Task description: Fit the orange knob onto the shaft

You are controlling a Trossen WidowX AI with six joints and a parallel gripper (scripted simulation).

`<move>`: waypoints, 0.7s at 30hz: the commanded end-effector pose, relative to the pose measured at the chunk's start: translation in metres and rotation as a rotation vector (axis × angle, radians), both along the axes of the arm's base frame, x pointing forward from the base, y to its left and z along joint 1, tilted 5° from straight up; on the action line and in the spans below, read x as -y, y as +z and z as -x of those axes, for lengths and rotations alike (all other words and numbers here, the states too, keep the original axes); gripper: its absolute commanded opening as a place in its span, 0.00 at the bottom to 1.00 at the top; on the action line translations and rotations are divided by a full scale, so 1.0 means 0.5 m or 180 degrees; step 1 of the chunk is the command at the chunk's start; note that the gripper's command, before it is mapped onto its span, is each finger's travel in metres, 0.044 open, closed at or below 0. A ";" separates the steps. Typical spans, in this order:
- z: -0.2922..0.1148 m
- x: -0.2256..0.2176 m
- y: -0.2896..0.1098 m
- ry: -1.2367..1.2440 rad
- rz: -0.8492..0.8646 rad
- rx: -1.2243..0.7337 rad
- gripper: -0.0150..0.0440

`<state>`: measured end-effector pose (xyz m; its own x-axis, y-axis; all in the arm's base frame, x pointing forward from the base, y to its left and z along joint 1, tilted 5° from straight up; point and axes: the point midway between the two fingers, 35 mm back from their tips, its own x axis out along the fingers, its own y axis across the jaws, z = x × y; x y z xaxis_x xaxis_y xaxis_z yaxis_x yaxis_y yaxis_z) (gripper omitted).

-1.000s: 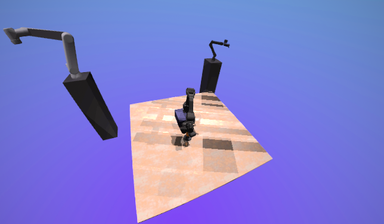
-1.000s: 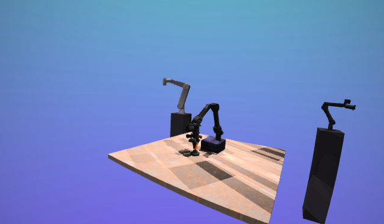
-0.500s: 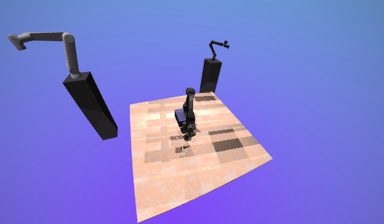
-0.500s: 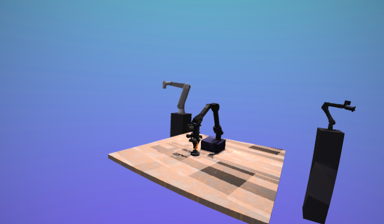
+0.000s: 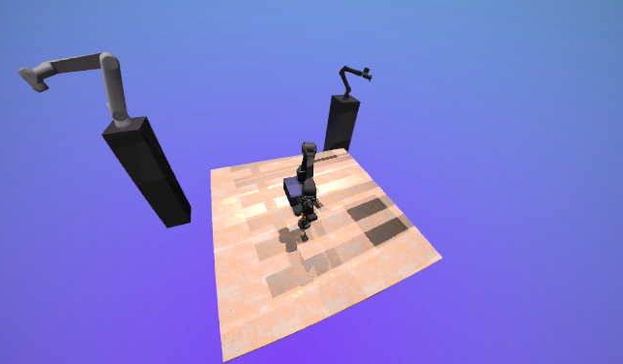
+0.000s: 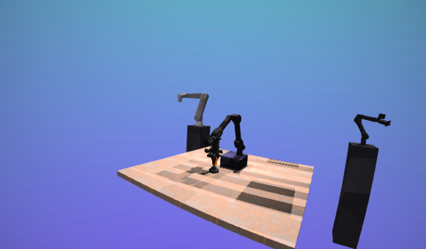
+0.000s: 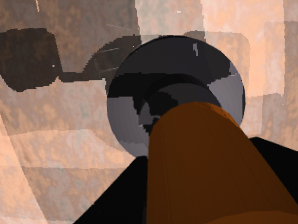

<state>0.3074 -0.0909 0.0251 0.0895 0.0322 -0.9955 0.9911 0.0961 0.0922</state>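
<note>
My gripper (image 5: 305, 218) (image 6: 215, 161) points down and is shut on the orange knob (image 7: 206, 183) (image 6: 215, 161). In the wrist view the knob fills the lower middle and its far end sits over the round grey pedestal (image 7: 220, 72) (image 6: 213, 171) (image 5: 304, 224). The dark shaft is mostly hidden behind the knob; only a dark patch (image 7: 156, 99) shows at the pedestal's middle. I cannot tell how far the knob sits on the shaft or where the flat side faces. The fingers themselves show dark on either side of the knob in the wrist view.
The arm's dark blue base block (image 5: 292, 186) (image 6: 234, 160) stands just behind the pedestal on the wooden table (image 5: 327, 290) (image 6: 256, 205). Two tall black pillars (image 5: 148, 171) (image 6: 354, 195) with camera arms stand off the table's edges.
</note>
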 end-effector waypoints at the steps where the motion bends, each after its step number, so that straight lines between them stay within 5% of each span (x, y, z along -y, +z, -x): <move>1: -0.004 0.000 -0.001 -0.0016 -0.0003 0.0012 0.25; 21: -0.013 0.006 0.010 -0.0182 -0.0018 0.0008 0.25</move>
